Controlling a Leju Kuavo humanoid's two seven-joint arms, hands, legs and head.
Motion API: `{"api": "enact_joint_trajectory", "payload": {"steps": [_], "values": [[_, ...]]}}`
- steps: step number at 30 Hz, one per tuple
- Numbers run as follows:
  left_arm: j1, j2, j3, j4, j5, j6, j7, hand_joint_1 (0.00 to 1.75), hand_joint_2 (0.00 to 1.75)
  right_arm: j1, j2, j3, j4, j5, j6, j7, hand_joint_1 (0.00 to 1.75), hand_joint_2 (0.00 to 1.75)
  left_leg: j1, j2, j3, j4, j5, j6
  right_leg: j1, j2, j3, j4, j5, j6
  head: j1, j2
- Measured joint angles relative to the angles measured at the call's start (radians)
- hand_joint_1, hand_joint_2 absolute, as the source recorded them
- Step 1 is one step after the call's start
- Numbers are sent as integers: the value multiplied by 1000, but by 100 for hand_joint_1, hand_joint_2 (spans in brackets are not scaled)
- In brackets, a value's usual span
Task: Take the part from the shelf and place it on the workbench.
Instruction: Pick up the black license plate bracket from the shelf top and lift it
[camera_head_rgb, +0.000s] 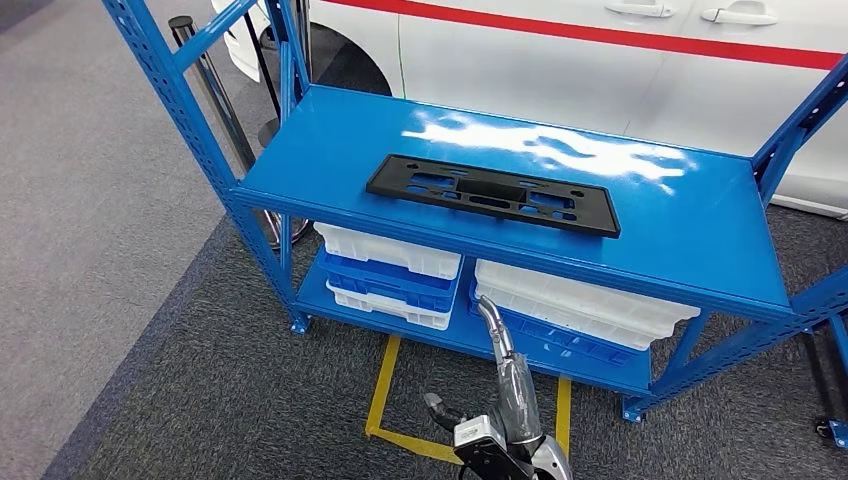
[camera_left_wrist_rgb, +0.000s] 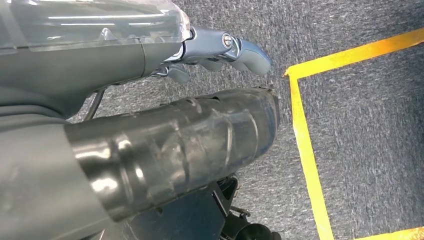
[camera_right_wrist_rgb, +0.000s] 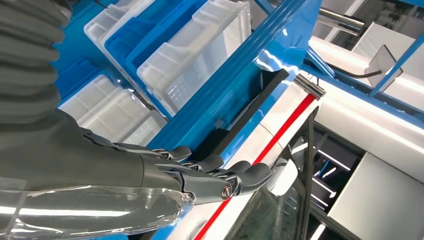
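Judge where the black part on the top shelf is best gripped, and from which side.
Probably along the long front edge of the black part, approached from the robot's side. It lies flat and thin near the front lip of the blue shelf, lengthwise, so fingers could likely slide under there.

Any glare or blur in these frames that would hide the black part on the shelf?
Head view: white glare streaks the blue shelf behind the black part, which stays sharp. Right wrist view: the part shows edge-on, with bright highlights on the shelf edge. Left wrist view: carpet, evenly lit.

My head looks down on the shelf (camera_head_rgb: 690, 230); my right wrist sees its front edge close; my left wrist faces the floor (camera_left_wrist_rgb: 370, 125).
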Motion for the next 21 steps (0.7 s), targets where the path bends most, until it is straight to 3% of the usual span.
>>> {"api": "enact_joint_trajectory", "payload": {"steps": [18,21], "values": [[2,0,8,3,-2,5,0,0,0,4,0,1,-1,-77,56,9,0,175,-6,0,-4,6,-2,5,-7,-1,0,-4,3,5,0,0],[3,0,12,3,2,7,-3,0,0,4,2,0,-1,-115,81,45,0,44,-3,0,-2,-5,5,17,-8,-1,2,-9,6,14,0,0]]}}
